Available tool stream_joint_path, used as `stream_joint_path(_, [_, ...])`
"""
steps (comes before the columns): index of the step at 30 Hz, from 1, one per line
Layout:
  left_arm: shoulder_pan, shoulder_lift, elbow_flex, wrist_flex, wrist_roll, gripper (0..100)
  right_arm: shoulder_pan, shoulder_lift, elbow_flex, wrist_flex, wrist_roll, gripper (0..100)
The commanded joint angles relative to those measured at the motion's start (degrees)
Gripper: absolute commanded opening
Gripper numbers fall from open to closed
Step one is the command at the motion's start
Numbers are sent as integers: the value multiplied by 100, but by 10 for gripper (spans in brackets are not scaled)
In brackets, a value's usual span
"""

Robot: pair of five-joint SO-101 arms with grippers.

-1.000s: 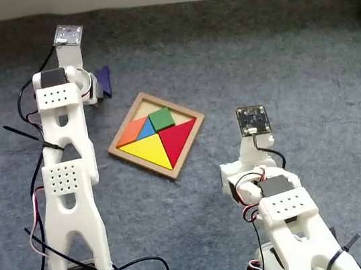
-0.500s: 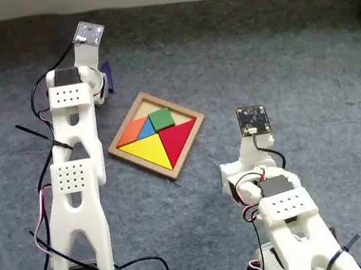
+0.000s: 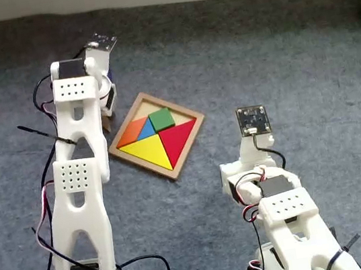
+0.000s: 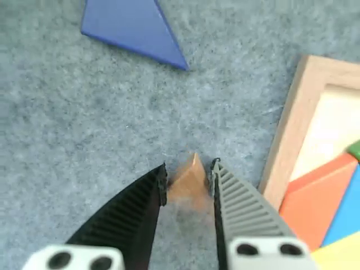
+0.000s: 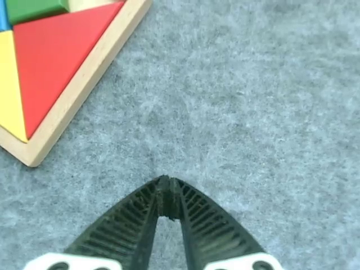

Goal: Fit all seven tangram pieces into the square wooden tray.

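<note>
Left of tray (image 4: 288, 140): my L end effector (image 4: 189, 170) grips tan triangle (image 4: 190, 187).
Best, imo: lift it clear over rim, turn to fit, lower flat, then let go.

The square wooden tray (image 3: 190, 147) lies flat on the table mid-frame in the high view, turned like a diamond. Inside, packed edge to edge, are an orange piece (image 3: 130, 132), a blue triangle (image 3: 146, 129), a green square (image 3: 161, 119), a red triangle (image 3: 178, 140) and a yellow triangle (image 3: 147, 151). A dark blue triangle (image 4: 132, 25) lies apart from the tray. A small tan piece (image 4: 188, 183) sits pinched in my left tool (image 4: 189, 166), beside the rim.
</note>
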Motion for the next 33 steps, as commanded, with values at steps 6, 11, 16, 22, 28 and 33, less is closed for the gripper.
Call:
stream_joint_path(6, [-75,-813,963,149,-18,140,66,-136,-22,-119,79,9])
stream_joint_path(11, [-66,-2158,2870,123,-26,141,48,-136,-22,-119,79,9])
stream_joint_path(16, [-92,-3248,4145,114,-35,151,48,-136,-22,-119,79,9])
stream_joint_path(22, [-242,-4004,4470,105,501,300,66,-136,-22,-119,79,9])
stream_joint_path(28, [-347,-4031,4523,105,527,304,66,-136,-13,-119,79,9])
stream_joint_path(33, [-426,-3960,4620,105,-70,304,66,-136,-13,-119,79,9])
